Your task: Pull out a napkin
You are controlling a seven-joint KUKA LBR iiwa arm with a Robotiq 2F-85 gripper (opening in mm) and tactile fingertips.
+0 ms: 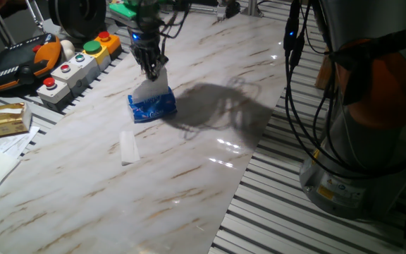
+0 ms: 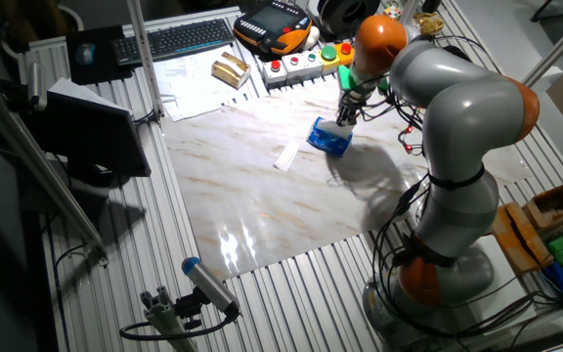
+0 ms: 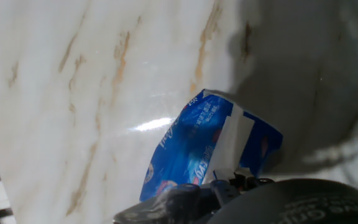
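White napkin (image 1: 151, 89): rises in a peak from the blue packet (image 1: 151, 107) on the marble table (image 1: 189, 176), its tip pinched between the closed fingers of the gripper (image 1: 152, 69). Narrow folded strip (image 1: 127, 147): lies flat, near and left of the packet, apart from it.

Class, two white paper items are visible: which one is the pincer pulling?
The napkin rising from the blue tissue packet, held by the pincer; the folded strip lies apart.

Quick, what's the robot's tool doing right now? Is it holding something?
Tool: closed, pinching the top of the white napkin that sticks up from the blue packet.
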